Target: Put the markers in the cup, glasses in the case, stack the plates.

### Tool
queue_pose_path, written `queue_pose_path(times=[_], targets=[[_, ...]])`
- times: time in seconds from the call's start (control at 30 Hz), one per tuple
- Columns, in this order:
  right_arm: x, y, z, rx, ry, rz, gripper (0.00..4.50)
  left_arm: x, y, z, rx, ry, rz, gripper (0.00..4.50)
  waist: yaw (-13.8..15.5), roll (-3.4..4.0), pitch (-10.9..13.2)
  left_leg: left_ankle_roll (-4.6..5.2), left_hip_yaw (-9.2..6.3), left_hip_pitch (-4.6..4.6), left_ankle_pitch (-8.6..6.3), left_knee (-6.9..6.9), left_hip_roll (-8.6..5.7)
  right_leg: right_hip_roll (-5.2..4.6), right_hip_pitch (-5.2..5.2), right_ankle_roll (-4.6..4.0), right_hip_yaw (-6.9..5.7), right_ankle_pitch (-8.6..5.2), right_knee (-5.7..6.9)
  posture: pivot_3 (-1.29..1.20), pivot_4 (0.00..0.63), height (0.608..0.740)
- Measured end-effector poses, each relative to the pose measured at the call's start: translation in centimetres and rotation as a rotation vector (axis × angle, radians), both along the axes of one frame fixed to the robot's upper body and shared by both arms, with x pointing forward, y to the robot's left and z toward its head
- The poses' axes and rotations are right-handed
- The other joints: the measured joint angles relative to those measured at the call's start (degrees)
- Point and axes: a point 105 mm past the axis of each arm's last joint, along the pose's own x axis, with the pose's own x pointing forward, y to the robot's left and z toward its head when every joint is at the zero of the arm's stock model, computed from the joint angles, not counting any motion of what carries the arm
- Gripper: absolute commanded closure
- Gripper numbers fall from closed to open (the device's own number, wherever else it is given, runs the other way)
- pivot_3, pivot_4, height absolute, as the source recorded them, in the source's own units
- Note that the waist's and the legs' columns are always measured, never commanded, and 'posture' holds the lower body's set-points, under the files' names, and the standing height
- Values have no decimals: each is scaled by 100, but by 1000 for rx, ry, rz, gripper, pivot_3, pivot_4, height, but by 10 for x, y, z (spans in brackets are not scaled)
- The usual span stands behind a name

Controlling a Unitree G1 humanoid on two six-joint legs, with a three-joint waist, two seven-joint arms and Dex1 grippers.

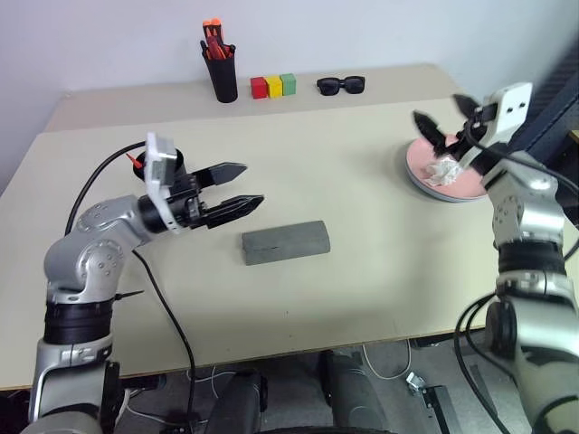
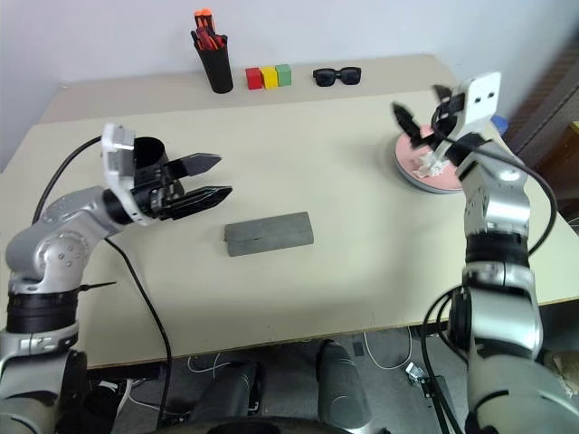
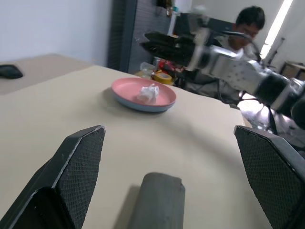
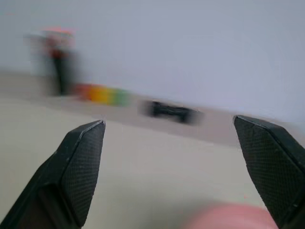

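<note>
Salmon pink shows on the top plate [image 1: 452, 176], which sits stacked on the light blue plate [image 3: 138, 106] at the right side of the beige table [image 1: 362, 298]; only a thin blue rim peeks out beneath it. A small crumpled white wad [image 1: 442, 171], perhaps tissue, lies on the pink surface. The right gripper [image 1: 445, 117] hangs above the near edge of this stack, its two black fingers spread wide and holding nothing.

Near the middle of the table lies the grey felt case [image 1: 285, 242], closed and lying flat. The left gripper [image 1: 242, 187] hovers just to the left of it and above the tabletop, pointing toward the case, its fingers wide apart and empty; in the left wrist view the case end sits between the two fingers [image 3: 81, 167] but apart from them.

Behind the left wrist stands the black cup [image 2: 147, 152], largely hidden by the arm; something red pokes up at its rim, though whether this is a marker I cannot tell.

Along the far edge stand a tall black pen holder [image 1: 221, 74] with orange-red capped pens, a row of red, yellow and green blocks [image 1: 273, 86], and thick black sunglasses [image 1: 341, 85].

A person [image 3: 248, 28] sits beyond the table in the left wrist view.
</note>
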Motion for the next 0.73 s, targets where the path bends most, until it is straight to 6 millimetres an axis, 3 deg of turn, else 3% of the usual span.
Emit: queue_pose_path(times=[0.07,0.13,0.23,0.4,0.6,0.73], targets=[[-39,26,-18,3,98,260,132,-8,9,-5,6,12,20,0,85,2,1,-2,1,-3,-3,2,1,0,-3,0,0,0,-1,0,150,740],[-78,45,-24,-37,164,476,132,-17,22,-9,18,21,54,0,113,8,5,-2,4,-4,-3,8,1,-4,-2,0,1,0,1,0,150,740],[-104,57,-15,-115,127,596,132,-32,29,-12,13,24,69,0,117,1,1,-3,11,20,-4,17,3,-3,31,-5,0,-7,-11,0,150,740],[-113,69,-26,-155,150,633,132,-49,38,-31,15,101,62,0,120,-1,0,-3,10,26,-3,20,6,4,35,-19,-2,-15,-6,0,150,740],[-121,70,-39,-164,205,637,132,-52,43,-38,23,100,73,0,192,-1,0,-3,11,19,-4,20,5,2,30,-19,-1,-14,-10,0,150,740],[-119,69,-37,-180,213,623,132,-52,43,-39,13,82,87,0,243,-1,0,-3,12,21,-4,20,6,3,29,-20,-1,-13,-8,0,150,740]])
